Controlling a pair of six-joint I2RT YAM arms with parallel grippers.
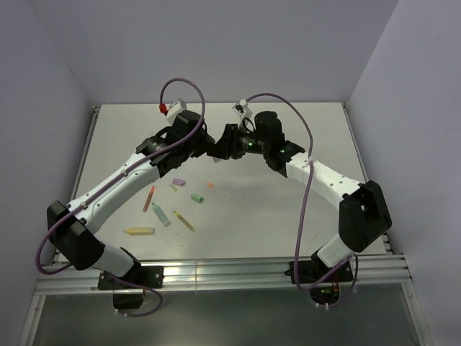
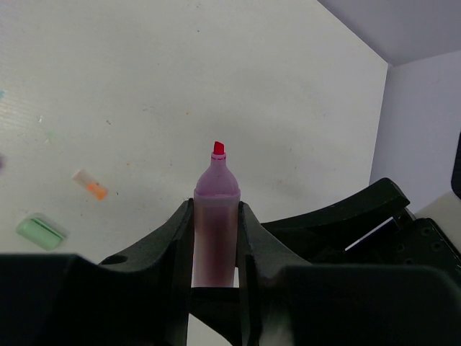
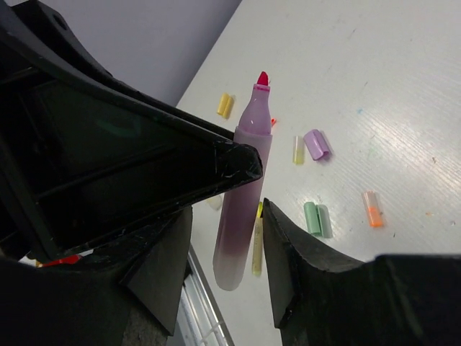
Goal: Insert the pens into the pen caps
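My left gripper [image 1: 204, 146] [image 2: 216, 210] is shut on a pink-purple pen [image 2: 215, 216], its red tip pointing away, held above the table. My right gripper [image 1: 220, 150] [image 3: 227, 210] is open, and its fingers stand either side of that pen's rear end [image 3: 241, 216] with a small gap on each side. On the table lie a purple cap [image 1: 178, 182] [image 3: 315, 144], an orange cap [image 1: 209, 184] [image 2: 91, 185], a green cap [image 1: 197, 197] [image 3: 315, 219], an orange pen [image 1: 148, 198], a mint green pen [image 1: 161, 215], an olive-yellow pen [image 1: 184, 220] and a yellow pen [image 1: 139, 231].
A small yellow cap [image 3: 225, 105] and a pale yellow-clear cap [image 3: 298, 150] lie near the purple cap. The white table [image 1: 288, 216] has a metal rail along its near edge [image 1: 238, 270]. Grey walls close in the left, back and right sides.
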